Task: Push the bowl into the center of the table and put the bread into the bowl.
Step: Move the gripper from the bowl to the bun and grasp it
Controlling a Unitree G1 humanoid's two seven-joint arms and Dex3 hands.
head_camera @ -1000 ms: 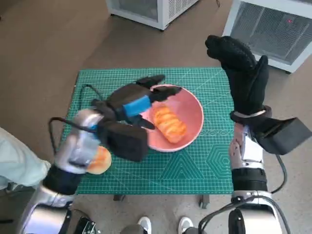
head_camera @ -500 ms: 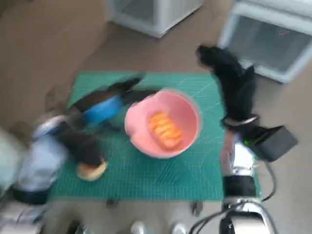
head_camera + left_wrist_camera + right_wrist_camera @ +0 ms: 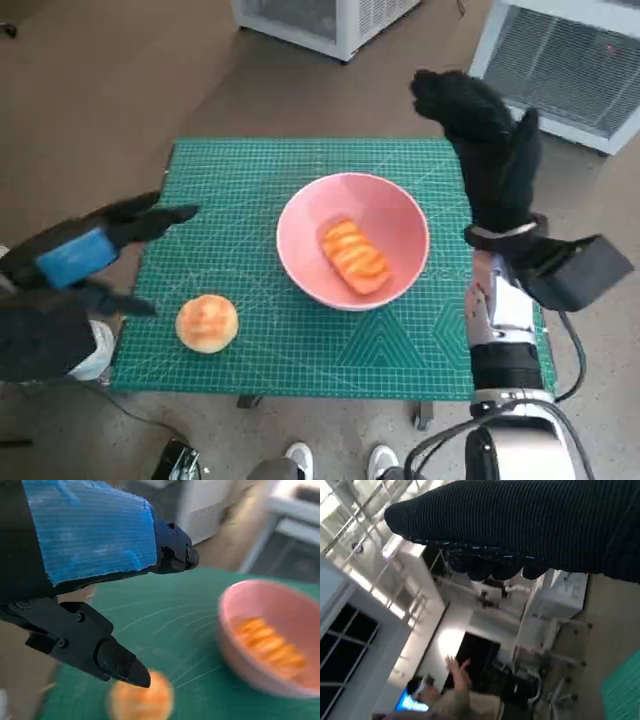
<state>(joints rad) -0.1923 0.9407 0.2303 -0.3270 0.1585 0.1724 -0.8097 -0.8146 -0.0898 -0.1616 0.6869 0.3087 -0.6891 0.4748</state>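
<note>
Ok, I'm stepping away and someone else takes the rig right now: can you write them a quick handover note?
Left robot hand: open, holding nothing, at the table's left edge, off the bowl.
Right robot hand: open, raised upright beside the mat's right edge, touching nothing.
Pink bowl: sits about mid-mat on the green cutting mat, so the push looks done.
Ridged bread loaf: already lying in the bowl.
Round bun: on the mat near the front left corner, apart from the bowl.
Left: if the bun counts as bread, put it into the bowl; the left hand is nearer.
</note>
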